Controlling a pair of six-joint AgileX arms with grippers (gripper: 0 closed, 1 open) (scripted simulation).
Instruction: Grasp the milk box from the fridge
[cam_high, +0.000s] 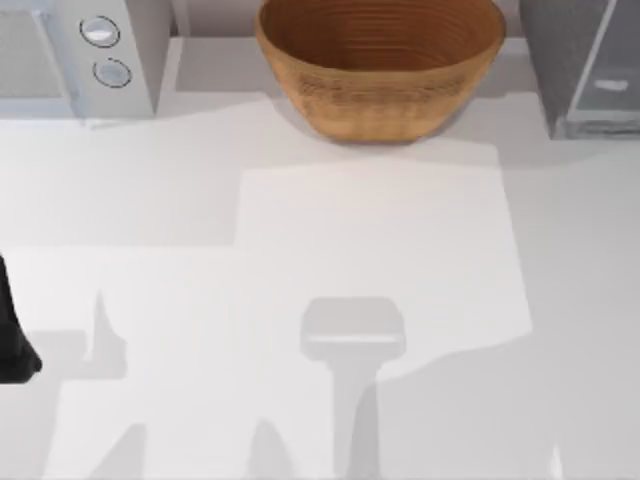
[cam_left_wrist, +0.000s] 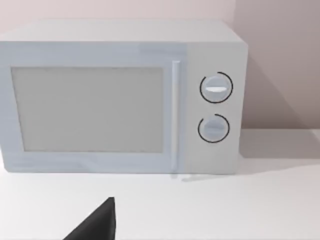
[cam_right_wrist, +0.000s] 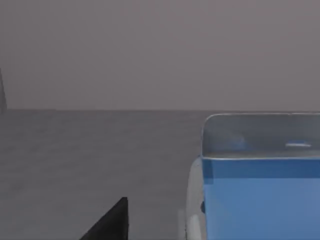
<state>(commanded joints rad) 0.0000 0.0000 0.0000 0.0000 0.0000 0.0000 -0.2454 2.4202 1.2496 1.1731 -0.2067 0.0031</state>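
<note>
Close against the right gripper's dark finger (cam_right_wrist: 107, 222), inside the grey fridge (cam_high: 585, 60), stands the blue milk box (cam_right_wrist: 260, 200), apparently ungrasped; either gripper's state I cannot tell.

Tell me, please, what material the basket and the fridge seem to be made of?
The basket looks woven, wicker or similar: brown, matte, with ridged horizontal coils. The fridge looks like smooth grey metal or plastic, with a paler, glassy front panel; the rendering leaves this open.
</note>
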